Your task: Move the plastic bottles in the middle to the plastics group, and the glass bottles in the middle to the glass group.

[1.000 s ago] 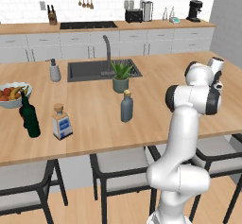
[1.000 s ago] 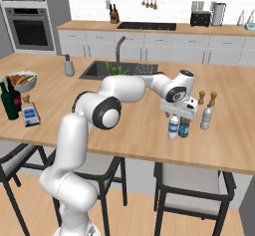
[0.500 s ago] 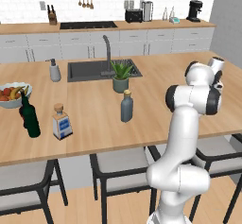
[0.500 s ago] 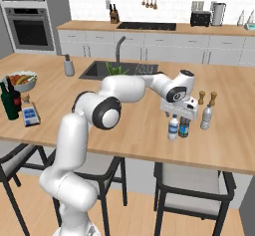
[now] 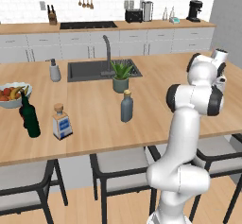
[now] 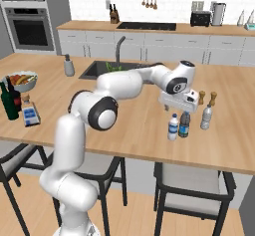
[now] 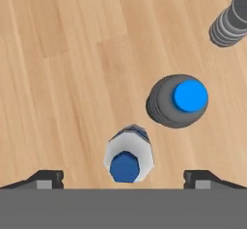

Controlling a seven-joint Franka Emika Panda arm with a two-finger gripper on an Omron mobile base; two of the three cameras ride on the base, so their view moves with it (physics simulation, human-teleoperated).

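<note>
My claw point(image 6: 175, 109) is released, jaws spread wide above the white bottle point(image 7: 128, 156) and touching nothing. Over the last second they eased out the last little bit, while the arm rose slightly and every bottle stayed put. The white bottle stands upright on its own, directly below me near the front edge of the counter point(image 6: 139, 130) toward its right end. It is just beside the blue bottle point(image 6: 184, 124), with the clear bottle point(image 6: 206, 116) a little further right, so I judge the plastics job done. Only 1 glass one, the grey bottle, is not yet moved. The square bottle point(image 5: 62, 122) sits near the front edge at the left end, just beside the wine bottle point(image 5: 30, 116), close enough already. The grey bottle point(image 5: 126, 106) stands alone mid-counter, well apart from the wine bottle. My next move, I reckon, is straight up, then across to the grey bottle.
</note>
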